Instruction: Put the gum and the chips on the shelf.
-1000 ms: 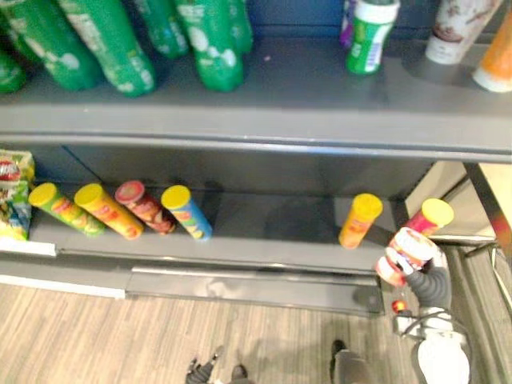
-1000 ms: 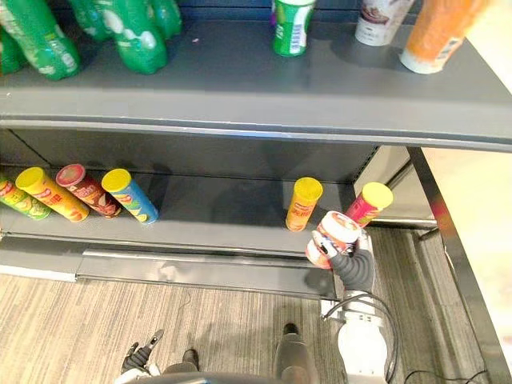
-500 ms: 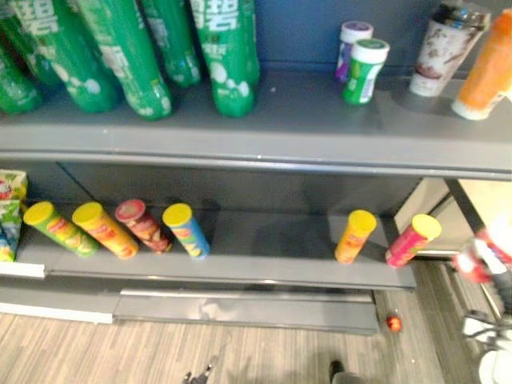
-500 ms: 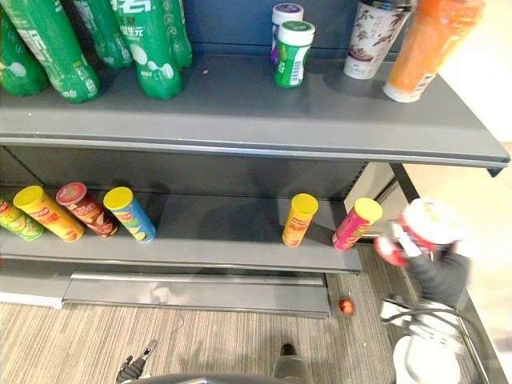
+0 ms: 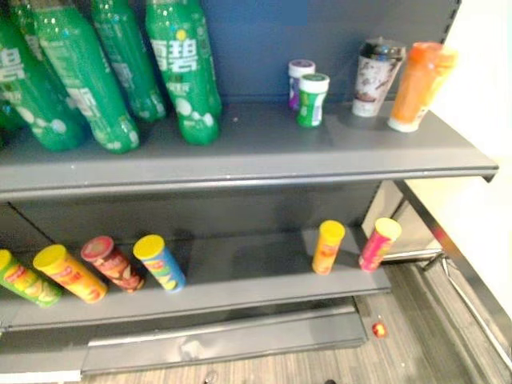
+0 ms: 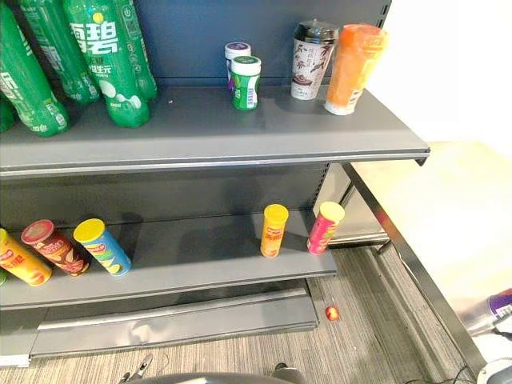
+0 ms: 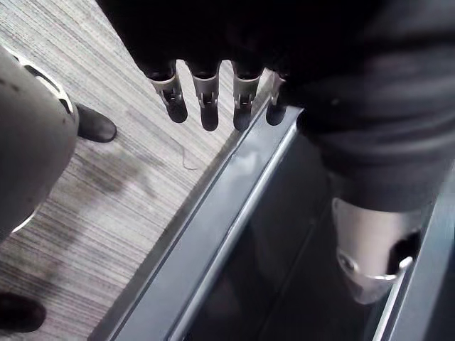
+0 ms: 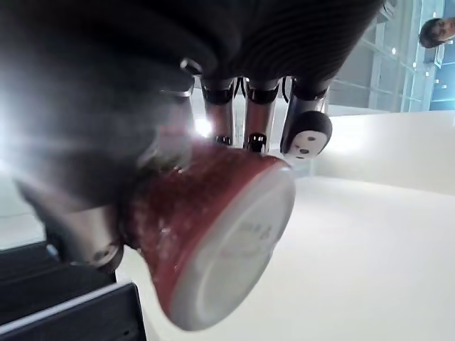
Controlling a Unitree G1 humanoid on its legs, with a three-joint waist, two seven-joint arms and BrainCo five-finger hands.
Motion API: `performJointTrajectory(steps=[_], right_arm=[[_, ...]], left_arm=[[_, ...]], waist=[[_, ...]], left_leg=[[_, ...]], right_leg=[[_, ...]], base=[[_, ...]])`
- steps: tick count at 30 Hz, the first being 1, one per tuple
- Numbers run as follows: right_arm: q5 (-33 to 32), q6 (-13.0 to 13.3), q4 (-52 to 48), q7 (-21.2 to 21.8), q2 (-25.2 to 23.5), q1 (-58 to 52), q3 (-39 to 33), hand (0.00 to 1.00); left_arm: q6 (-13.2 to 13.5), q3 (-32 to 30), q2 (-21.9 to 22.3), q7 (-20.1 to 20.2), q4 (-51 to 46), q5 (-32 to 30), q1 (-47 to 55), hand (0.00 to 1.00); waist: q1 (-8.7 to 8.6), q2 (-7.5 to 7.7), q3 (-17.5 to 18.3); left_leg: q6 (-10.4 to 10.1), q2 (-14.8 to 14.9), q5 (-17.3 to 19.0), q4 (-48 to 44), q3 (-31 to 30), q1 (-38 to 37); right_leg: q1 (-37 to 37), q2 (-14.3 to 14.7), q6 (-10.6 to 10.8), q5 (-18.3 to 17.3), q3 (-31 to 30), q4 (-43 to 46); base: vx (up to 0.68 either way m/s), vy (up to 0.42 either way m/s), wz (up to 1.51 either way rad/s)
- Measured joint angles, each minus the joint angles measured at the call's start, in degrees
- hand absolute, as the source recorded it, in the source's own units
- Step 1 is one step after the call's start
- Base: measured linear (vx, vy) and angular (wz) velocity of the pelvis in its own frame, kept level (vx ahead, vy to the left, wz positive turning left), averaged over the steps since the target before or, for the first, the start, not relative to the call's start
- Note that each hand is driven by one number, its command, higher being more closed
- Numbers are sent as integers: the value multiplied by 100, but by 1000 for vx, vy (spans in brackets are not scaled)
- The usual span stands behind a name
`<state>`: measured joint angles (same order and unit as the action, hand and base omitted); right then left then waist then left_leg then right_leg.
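My right hand (image 8: 307,135) is shut on a red gum bottle (image 8: 213,234) with a white end, fingers and thumb curled round its body, against a pale background. Two gum bottles stand on the upper shelf (image 6: 320,136), one with a purple lid (image 6: 238,58) and a green one (image 6: 246,82) in front of it. Chips cans stand on the lower shelf (image 6: 200,260): an orange one (image 6: 274,230) and a pink one (image 6: 325,227) at its right end. My left hand (image 7: 206,99) hangs low over the floor by the shelf base, fingers straight, holding nothing.
Tall green bottles (image 6: 108,64) fill the upper shelf's left half. A lidded cup (image 6: 311,60) and an orange cup (image 6: 352,58) stand at its right. More chips cans (image 6: 102,246) stand at the lower shelf's left. A small red thing (image 6: 331,313) lies on the floor.
The head camera has tilted up and swung, shifting the whole shelf. My right hand with the red gum bottle has moved away to the right from the lower shelf's right end.
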<state>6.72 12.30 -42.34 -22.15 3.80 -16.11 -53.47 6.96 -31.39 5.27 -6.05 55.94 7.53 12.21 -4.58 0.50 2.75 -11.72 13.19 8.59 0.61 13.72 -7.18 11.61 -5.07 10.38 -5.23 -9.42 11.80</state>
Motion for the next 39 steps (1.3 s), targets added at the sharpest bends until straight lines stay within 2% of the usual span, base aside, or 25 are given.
performJointTrajectory(steps=[3, 5, 7, 8, 10, 11, 13, 15, 16, 19, 22, 26, 31, 36, 39], right_arm=[[-161, 128, 81, 29, 874, 633, 36, 100], [-474, 310, 336, 155, 1393, 966, 138, 100], [-1124, 447, 1103, 437, 2226, 1513, 548, 100], [-1257, 450, 1339, 522, 2437, 1673, 692, 100], [-1713, 414, 2299, 928, 3206, 2322, 1355, 100], [-1839, 396, 2509, 1052, 3375, 2461, 1520, 100], [-2090, 255, 3197, 1396, 3932, 3001, 2196, 100], [-2316, 157, 3608, 1605, 4217, 3378, 2688, 100], [-2449, 69, 3839, 1751, 4354, 3634, 3002, 100], [-2755, -37, 4119, 2004, 4446, 4032, 3722, 100], [-3000, -89, 4237, 2235, 4448, 4199, 4327, 100], [-3367, -420, 4780, 2616, 4449, 4670, 5211, 100], [-3434, -587, 5012, 2774, 4474, 5181, 5692, 100], [-3457, -660, 5049, 2886, 4481, 5426, 5943, 100], [-3483, -682, 4971, 2891, 4480, 5553, 6085, 100]], left_arm=[[0, 103, -15, 22, 16, -37, 26, 0], [1, 250, -53, 28, 23, -111, 75, 0], [3, 493, -167, 101, 99, -115, 150, 0], [4, 535, -213, 130, 113, -109, 151, 0], [5, 761, -325, 190, 188, -105, 148, 0], [8, 822, -344, 201, 230, -101, 142, 0], [9, 1039, -448, 253, 241, -98, 135, 0], [11, 1138, -520, 273, 241, -91, 130, 0], [7, 1200, -550, 280, 247, -91, 101, 0], [6, 1316, -618, 321, 249, -83, 93, 0], [1, 1331, -674, 345, 275, -80, 77, 0], [-3, 1514, -855, 397, 319, -73, 30, 0], [-100, 1583, -1012, 403, 493, 53, 23, 0], [-97, 1761, -1055, 402, 510, 77, -62, 0], [-95, 1769, -1078, 403, 513, 90, -85, 0]], waist=[[13, -44, 55], [23, -37, 65], [20, 13, 111], [27, 27, 115], [44, 46, 120], [59, 48, 122], [77, 50, 122], [97, 56, 118], [172, 60, 116], [195, 73, 106], [312, 100, 83], [352, 148, -139], [385, 180, -316], [484, 160, -408], [485, 166, -480]], left_leg=[[-1, -18, 1, 7, -41, 8], [1, -18, 0, 8, -83, 20], [7, -32, -4, 5, -201, 96], [14, -39, -10, 6, -224, 109], [21, -54, -15, 10, -370, 115], [22, -55, -15, 11, -396, 116], [40, -64, -28, 4, -577, 182], [65, -68, -48, 10, -694, 214], [67, -70, -50, 6, -714, 217], [81, -93, -59, -28, -993, 301], [83, -100, -59, -55, -1042, 303], [119, -172, -82, -85, -1338, 360], [128, -197, -111, -121, -1482, 413], [128, -222, -111, -193, -1612, 509], [128, -222, -111, -243, -1689, 643]], right_leg=[[-69, 6, -12, 42, 23, -83], [-108, 13, -14, 63, 45, -136], [-113, -7, -12, 76, 81, -177], [-114, -14, -13, 80, 95, -180], [-183, -38, -14, 80, 139, -207], [-199, -44, -14, 80, 157, -216], [-264, -79, -20, 87, 269, -276], [-295, -90, -21, 88, 290, -287], [-299, -91, -21, 88, 292, -290], [-394, -140, -22, 89, 404, -356], [-432, -150, -22, 89, 421, -375], [-531, -246, -5, 98, 554, -415], [-564, -278, -9, 134, 636, -472], [-586, -314, -9, 135, 726, -501], [-578, -320, -17, 157, 786, -532]], base=[[5, 7, 5], [18, 11, 10], [7, 7, 17], [9, 10, 16], [11, 7, 18], [9, 7, 21], [5, 5, 29], [6, 5, 26], [0, 2, 13], [-4, 3, 27], [-5, 6, 11], [-40, 10, 21], [-8, 9, 12], [-3, 7, 13], [-46, -2, 10]])
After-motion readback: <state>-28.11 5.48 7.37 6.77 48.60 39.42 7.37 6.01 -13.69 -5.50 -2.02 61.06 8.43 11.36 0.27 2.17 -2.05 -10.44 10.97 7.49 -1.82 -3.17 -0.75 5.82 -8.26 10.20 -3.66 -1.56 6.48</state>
